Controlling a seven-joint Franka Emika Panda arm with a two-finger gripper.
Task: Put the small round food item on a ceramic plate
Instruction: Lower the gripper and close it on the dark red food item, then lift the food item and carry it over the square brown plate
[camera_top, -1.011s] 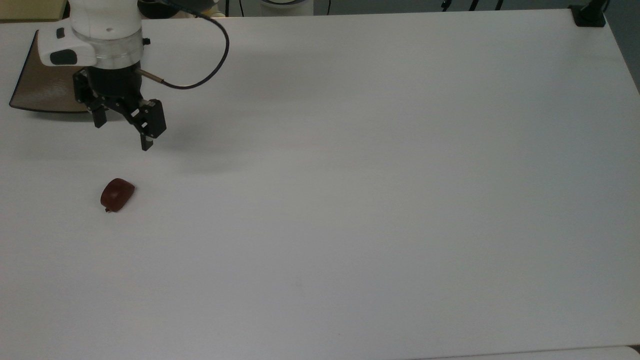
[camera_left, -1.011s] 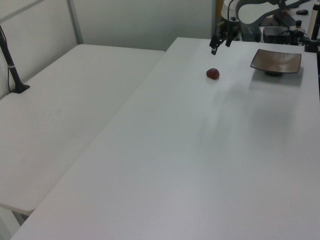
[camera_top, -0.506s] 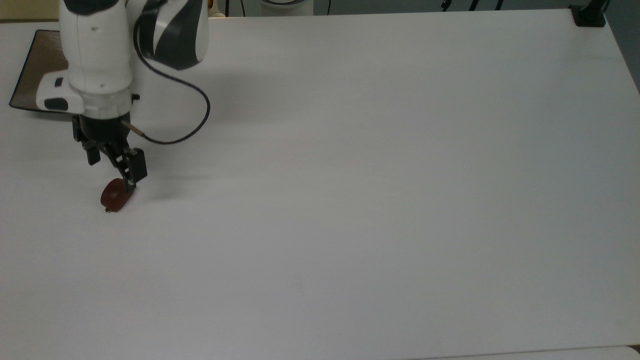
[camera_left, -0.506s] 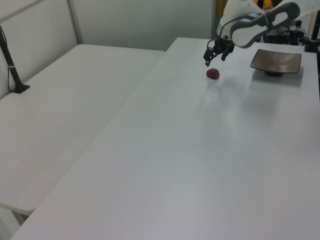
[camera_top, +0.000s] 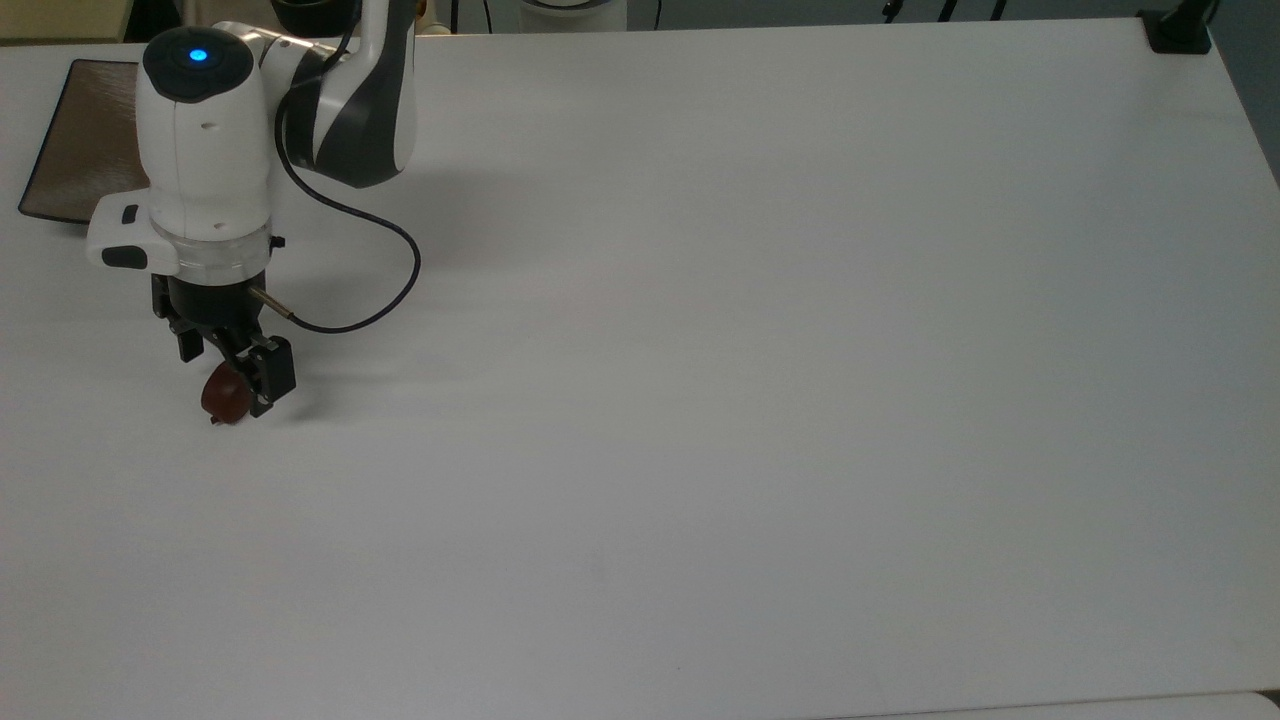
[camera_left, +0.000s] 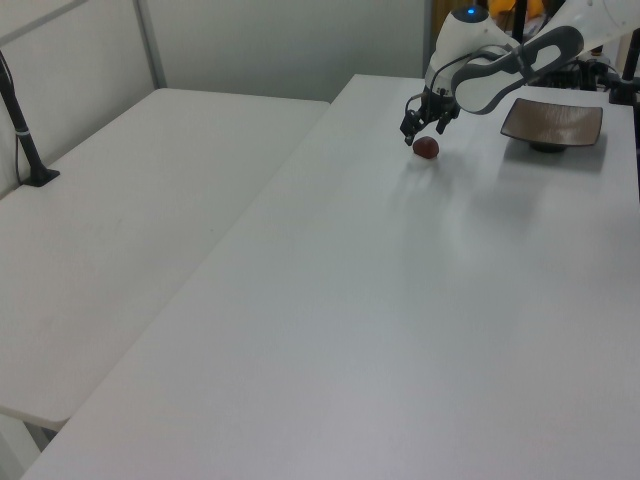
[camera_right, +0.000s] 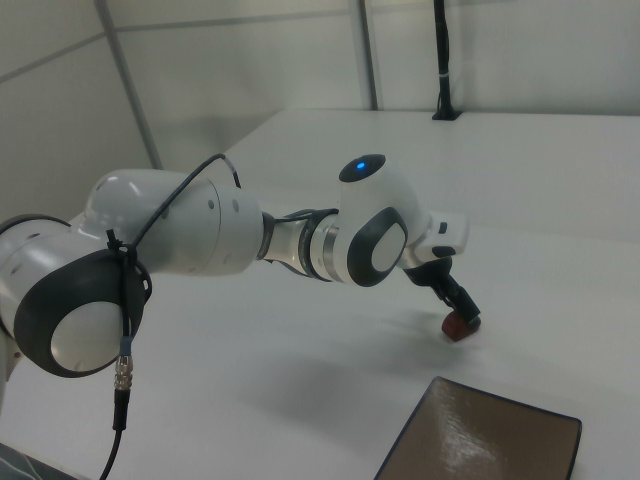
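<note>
**Kid:** Down and forward, the arm is coming! In the top view it was up by the plate a second ago, and now its fingers (camera_top: 238, 378) are sitting low around the small round food item (camera_top: 226, 399).

**Helper:** Yes. One finger (camera_top: 272, 375) is showing on the top view's right of the food, and the other is on its far side. They are spread wide enough to fit around it, and they are not squeezing it yet.

**Kid:** In the left view the fingers (camera_left: 421, 128) are hanging right over the food (camera_left: 426, 147), which is lying on the tabletop (camera_left: 400, 300). The ceramic plate (camera_left: 553, 124) is waiting near it, toward the left view's right.

**Helper:** In the right view a finger (camera_right: 462, 301) is reaching down to the food (camera_right: 459, 327), and the plate (camera_right: 480, 450) is sitting nearer the camera.

**Kid:** So the food is not on the plate yet?

**Helper:** Not yet. I think the pinch is coming next, then the lift and carry.
</note>
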